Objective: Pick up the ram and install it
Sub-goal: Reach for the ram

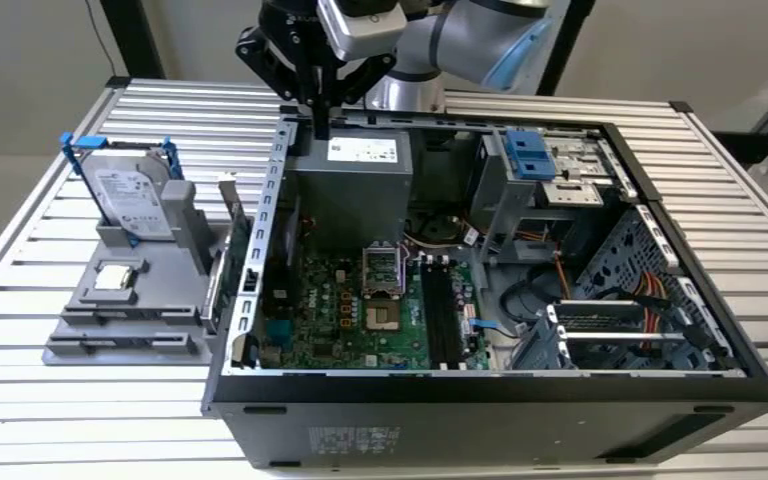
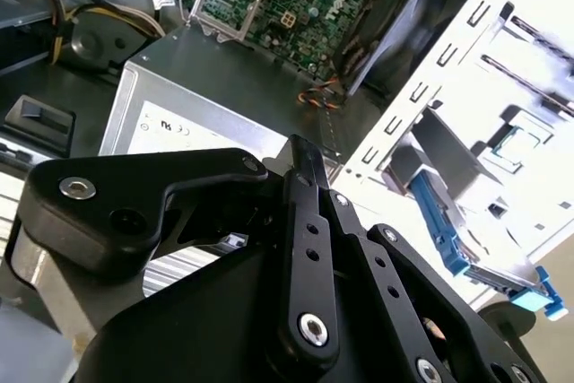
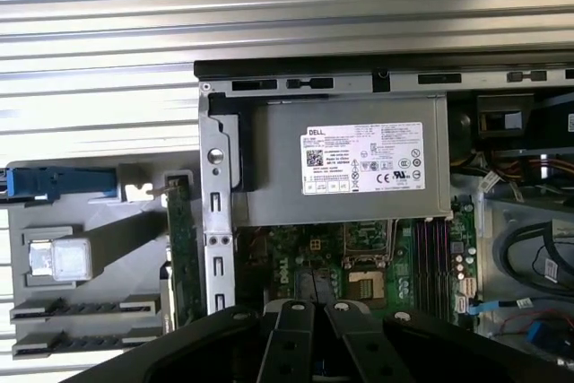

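above the open case's (image 1: 273, 200) rear edge, exterior view: pincer (image 1: 319, 126) clenched, empty, tips over the grey power supply (image 1: 351, 185). second wrist view: fingers (image 2: 309, 190) pressed together, nothing between. first wrist view: ram (image 3: 182, 253) stands on edge in the grey fixture (image 3: 99, 221) on the bench (image 3: 269, 6), aside of the pincer, just beside the case wall. judgement: open wide before descending; take the top edge squarely, clear of that wall.

Counted are one computer case (image 1: 491, 395), one motherboard (image 1: 344, 320), one power supply (image 1: 351, 190), one grey holder (image 1: 117, 335), one hard drive (image 1: 128, 195), one processor chip (image 1: 115, 277) and one ram stick (image 3: 182, 248). One robot arm (image 1: 478, 40) with one gripper (image 1: 319, 125) is also counted.
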Tool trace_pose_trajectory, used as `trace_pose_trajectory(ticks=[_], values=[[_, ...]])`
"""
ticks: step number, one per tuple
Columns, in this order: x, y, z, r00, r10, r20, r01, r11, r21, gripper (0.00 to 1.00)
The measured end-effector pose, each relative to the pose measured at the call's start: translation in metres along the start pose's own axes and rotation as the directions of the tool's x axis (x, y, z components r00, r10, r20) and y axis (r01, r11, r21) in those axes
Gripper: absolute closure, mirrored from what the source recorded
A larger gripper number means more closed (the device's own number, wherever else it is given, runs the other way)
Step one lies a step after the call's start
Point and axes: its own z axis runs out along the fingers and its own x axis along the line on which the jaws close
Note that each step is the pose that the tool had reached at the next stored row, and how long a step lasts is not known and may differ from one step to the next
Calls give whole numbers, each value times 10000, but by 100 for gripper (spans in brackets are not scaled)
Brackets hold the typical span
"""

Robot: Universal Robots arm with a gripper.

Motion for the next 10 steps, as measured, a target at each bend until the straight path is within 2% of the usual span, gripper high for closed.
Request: trace_pose_trajectory(ticks=[10], values=[[46, -4, -1, 10000, -3, 0, 3, 10000, 0, 100]])
